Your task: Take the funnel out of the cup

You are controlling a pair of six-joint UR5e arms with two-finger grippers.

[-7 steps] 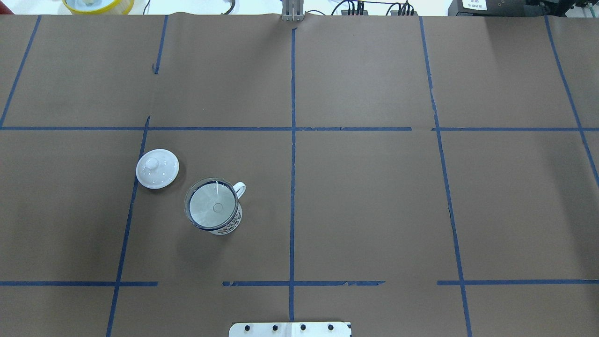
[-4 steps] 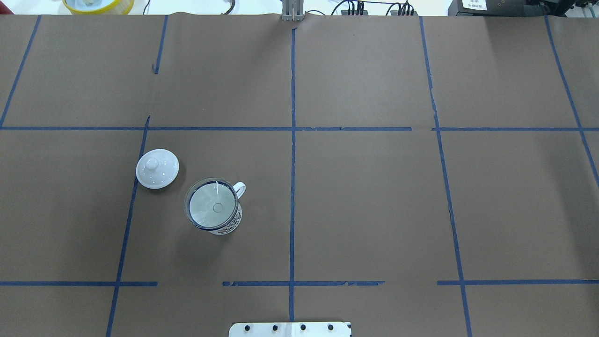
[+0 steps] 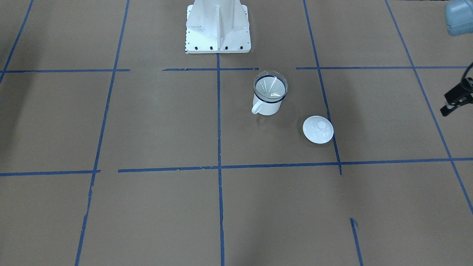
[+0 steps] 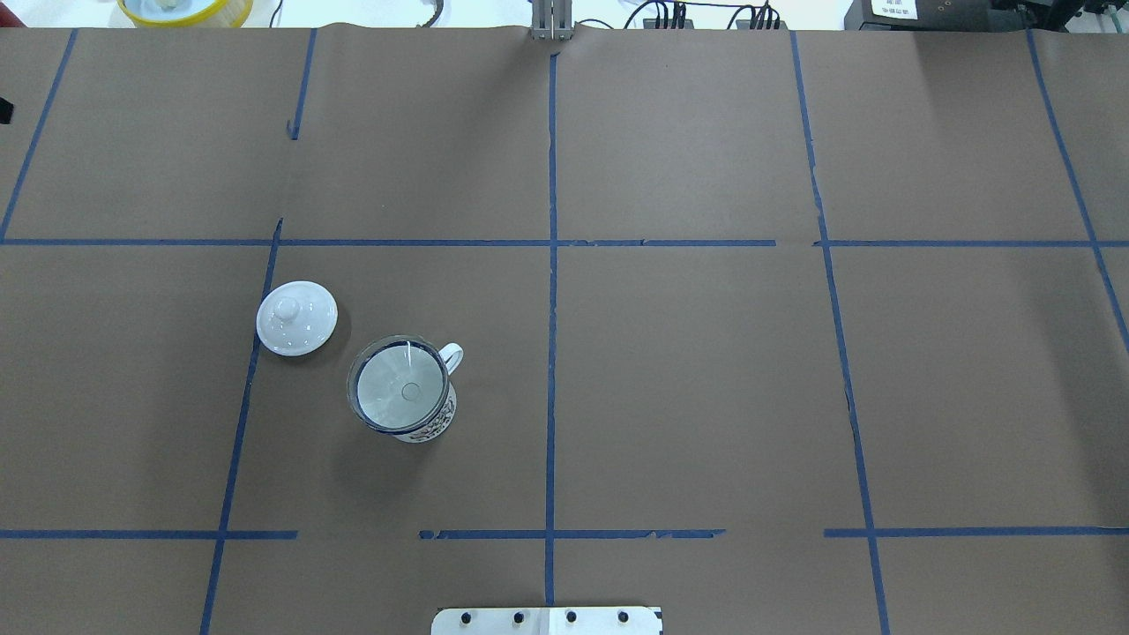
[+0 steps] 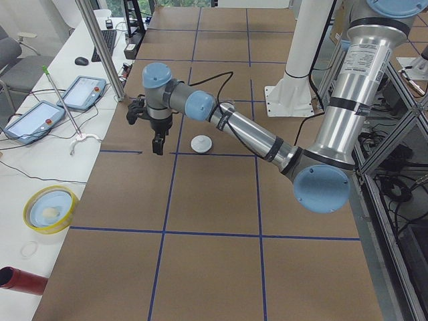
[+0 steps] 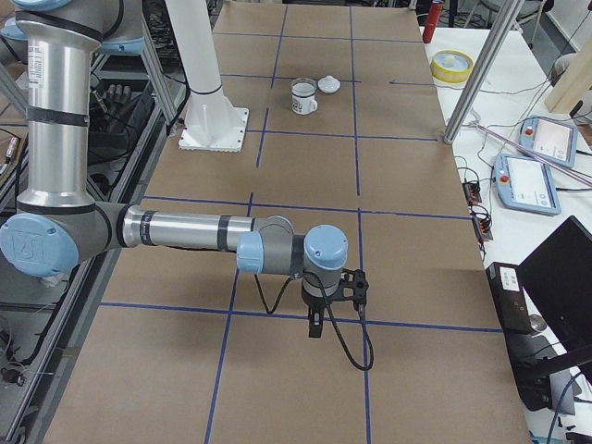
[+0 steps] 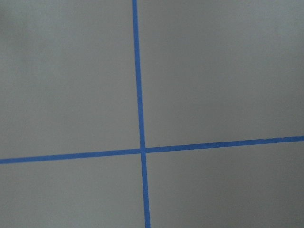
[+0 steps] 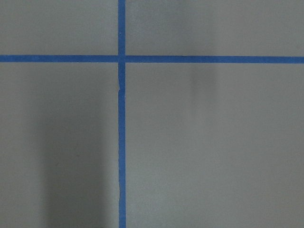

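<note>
Clear funnel [image 4: 399,386] is seated in the enamel mug [image 3: 266,106], with the knobbed lid [image 3: 318,129] just beside it. Left gripper [image 3: 455,100] is well off at the table edge and right gripper [image 6: 316,322] at the far end; can't tell jaw state on either. Risks: the thin slick cone slips out of the pinch, a wedged funnel lifts or tips the mug, or the approach clips the lid.
</note>
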